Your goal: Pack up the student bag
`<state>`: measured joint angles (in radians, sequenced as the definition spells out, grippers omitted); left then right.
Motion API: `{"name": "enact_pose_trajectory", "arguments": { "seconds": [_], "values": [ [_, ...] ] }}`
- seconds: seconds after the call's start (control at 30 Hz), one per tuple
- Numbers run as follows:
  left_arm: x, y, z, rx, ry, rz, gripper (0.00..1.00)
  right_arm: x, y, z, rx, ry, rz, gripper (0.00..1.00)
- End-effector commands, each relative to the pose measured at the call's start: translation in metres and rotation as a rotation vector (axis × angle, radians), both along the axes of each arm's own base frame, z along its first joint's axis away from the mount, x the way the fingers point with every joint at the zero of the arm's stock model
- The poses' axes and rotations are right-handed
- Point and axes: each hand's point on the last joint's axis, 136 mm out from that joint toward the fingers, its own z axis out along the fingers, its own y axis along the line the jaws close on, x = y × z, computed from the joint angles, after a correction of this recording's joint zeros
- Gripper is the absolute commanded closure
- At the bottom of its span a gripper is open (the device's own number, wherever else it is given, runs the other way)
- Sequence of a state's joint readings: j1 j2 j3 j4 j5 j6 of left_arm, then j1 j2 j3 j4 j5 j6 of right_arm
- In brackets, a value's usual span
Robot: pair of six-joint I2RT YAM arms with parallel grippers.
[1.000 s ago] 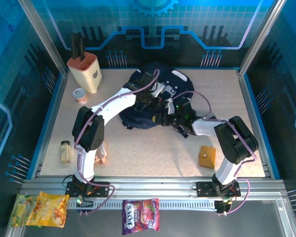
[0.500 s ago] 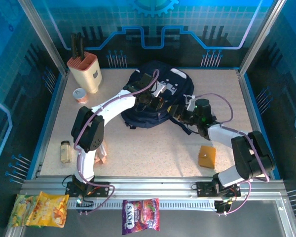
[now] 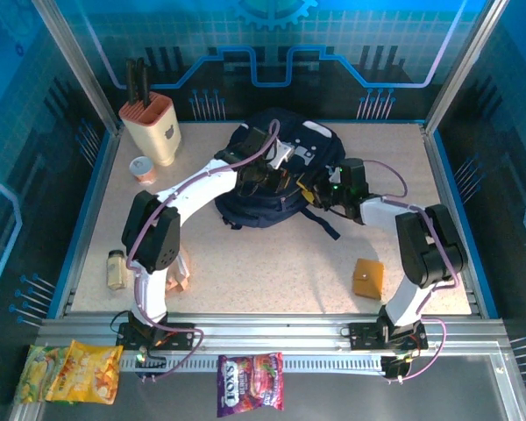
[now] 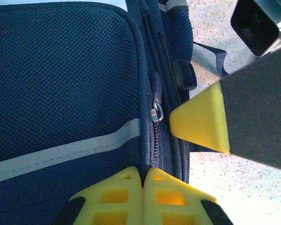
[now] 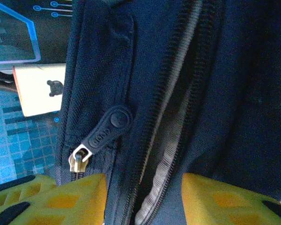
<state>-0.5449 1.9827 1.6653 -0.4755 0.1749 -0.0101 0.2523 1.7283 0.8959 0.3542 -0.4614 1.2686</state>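
Left tool (image 4: 143,187) closed tight at seam of student bag (image 4: 61,70). Right tool (image 5: 140,197) parted, straddling half-open zip (image 5: 178,93); black puller (image 5: 105,129) just left. Best to close squarely on puller and draw along the teeth.

**Inspector:** Classification of premises?

**Assessor:** A robotics test cell, not a home or a shop. The left arm's base (image 3: 149,333) and the right arm's base (image 3: 387,335) are bolted to an aluminium rail (image 3: 272,331) at the near edge of a speckled tabletop (image 3: 272,263).

**Inspector:** Enclosure?

**Assessor:** Aluminium posts (image 3: 74,66) frame blue wall panels (image 3: 333,35) printed with a gear and circuit lines. Household goods are present: a knife block (image 3: 151,127) and snack packets (image 3: 250,381).
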Motion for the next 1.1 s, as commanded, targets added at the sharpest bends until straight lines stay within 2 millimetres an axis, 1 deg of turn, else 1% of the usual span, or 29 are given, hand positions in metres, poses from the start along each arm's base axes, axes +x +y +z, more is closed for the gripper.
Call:
{"name": "enact_pose_trajectory", "arguments": {
  "seconds": [0.0,0.13,0.33,0.43,0.5,0.53,0.63,0.67,0.73,0.8,0.83,0.9,0.97,1.07],
  "values": [
    [0.0,-0.004,0.041,-0.094,-0.065,-0.009,1.0,0.012,0.006,0.019,0.054,-0.03,0.01,0.59],
    [-0.001,-0.003,0.039,-0.087,-0.063,-0.006,1.0,0.011,0.007,0.017,0.055,-0.025,0.012,0.65],
    [-0.001,-0.003,0.04,-0.091,-0.061,-0.005,1.0,0.008,0.006,0.009,0.06,0.005,0.012,0.65],
    [-0.002,-0.004,0.041,-0.098,-0.056,-0.004,1.0,0.01,0.009,0.007,0.074,0.011,0.013,0.65],
    [-0.004,-0.003,0.041,-0.102,-0.048,0.002,1.0,0.013,0.013,0.009,0.09,0.006,0.023,0.68],
    [-0.005,-0.001,0.041,-0.101,-0.043,0.009,0.96,0.015,0.014,0.009,0.095,0.005,0.026,0.71],
    [-0.01,0.011,0.041,-0.088,-0.02,0.079,0.71,0.019,0.018,0.016,0.105,-0.026,0.034,0.79],
    [-0.012,0.018,0.041,-0.083,-0.007,0.122,0.66,0.019,0.018,0.02,0.107,-0.039,0.035,0.8],
    [-0.023,0.024,0.038,-0.097,0.033,0.166,0.62,0.019,0.02,0.024,0.107,-0.057,0.04,0.81],
    [-0.036,0.03,0.034,-0.123,0.079,0.225,0.56,0.019,0.019,0.029,0.106,-0.072,0.043,0.82],
    [-0.042,0.031,0.032,-0.137,0.099,0.244,0.54,0.019,0.019,0.03,0.107,-0.076,0.046,0.82],
    [-0.054,0.032,0.026,-0.162,0.143,0.294,0.52,0.018,0.02,0.032,0.11,-0.079,0.049,0.83],
    [-0.062,0.033,0.018,-0.178,0.182,0.353,0.51,0.017,0.02,0.034,0.112,-0.083,0.051,0.83],
    [-0.072,0.027,0.004,-0.212,0.24,0.414,0.51,0.016,0.021,0.035,0.113,-0.084,0.055,0.83]
  ]
}}
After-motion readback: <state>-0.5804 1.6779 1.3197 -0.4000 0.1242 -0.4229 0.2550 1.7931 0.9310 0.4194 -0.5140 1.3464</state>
